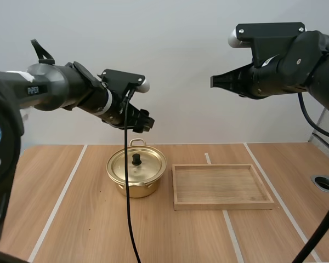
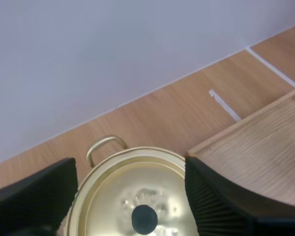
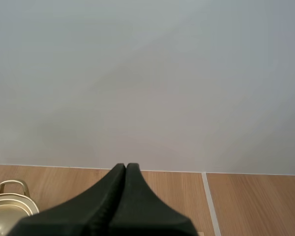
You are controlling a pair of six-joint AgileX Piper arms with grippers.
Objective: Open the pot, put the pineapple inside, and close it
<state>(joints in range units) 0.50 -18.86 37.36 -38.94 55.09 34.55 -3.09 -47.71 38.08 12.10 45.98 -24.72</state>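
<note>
1. Gold pot (image 1: 134,189), centre of the high view, lid (image 1: 151,163) on: stiff, slick, probably light. Best taken by its black knob (image 1: 136,159).
2. Left gripper (image 1: 143,121) hangs above it, fingers spread.
3. Right gripper (image 1: 215,81), upper right, is clenched empty.

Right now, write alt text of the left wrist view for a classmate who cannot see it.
The left gripper, fingers open, hangs over a gold pot with its lid on, the black knob between the fingers. A wooden tray lies beside the pot.
</note>
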